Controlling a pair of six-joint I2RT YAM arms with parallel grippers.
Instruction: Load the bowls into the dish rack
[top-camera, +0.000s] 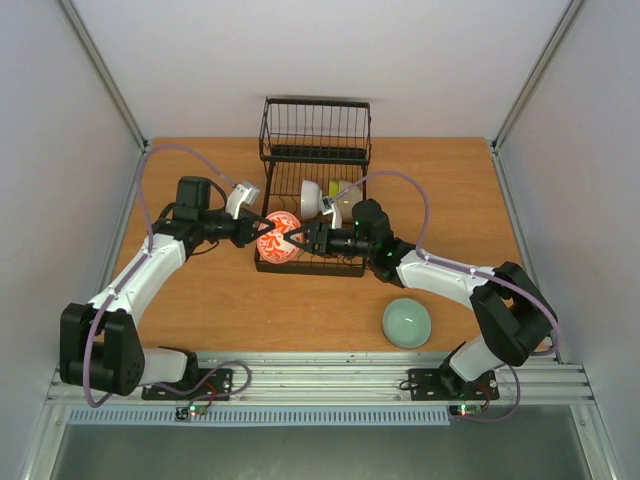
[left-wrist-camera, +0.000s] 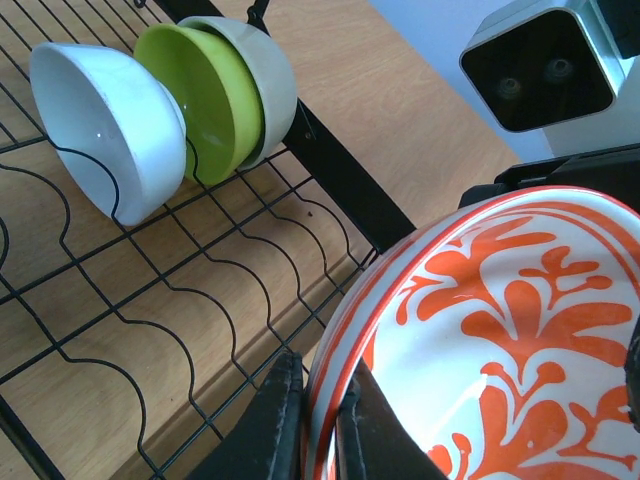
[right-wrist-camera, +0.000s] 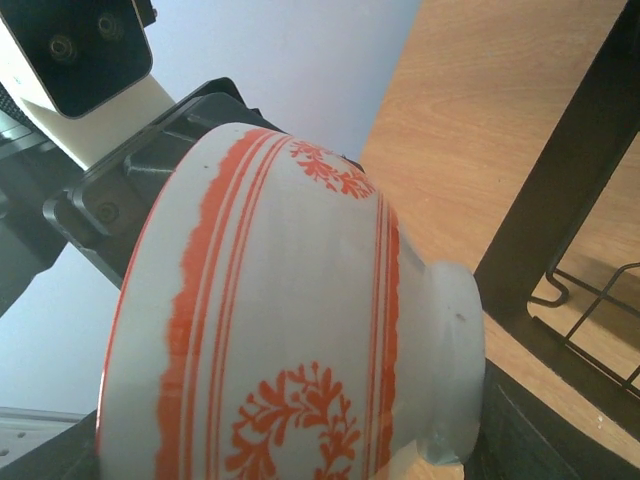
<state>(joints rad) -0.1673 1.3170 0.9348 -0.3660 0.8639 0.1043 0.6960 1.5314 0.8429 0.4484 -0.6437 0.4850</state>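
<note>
The white bowl with red-orange pattern (top-camera: 278, 238) is held mouth up over the front left of the black wire dish rack (top-camera: 315, 130). My left gripper (top-camera: 258, 233) is shut on its rim; in the left wrist view the fingers (left-wrist-camera: 275, 420) pinch the rim (left-wrist-camera: 480, 330). My right gripper (top-camera: 300, 240) spans the bowl (right-wrist-camera: 290, 300) from rim to foot and is shut on it. A white bowl (left-wrist-camera: 100, 120), a yellow-green bowl (left-wrist-camera: 190, 95) and a pale celadon bowl (left-wrist-camera: 265, 80) stand on edge in the rack. A second celadon bowl (top-camera: 406, 322) stands upright on the table.
The rack's taller basket section stands at the far end. Its curved divider prongs (left-wrist-camera: 150, 330) near the held bowl hold nothing. The rack's black frame bar (right-wrist-camera: 550, 200) runs close to my right gripper. Grey walls bound the wooden table (top-camera: 200, 300) on the left and right.
</note>
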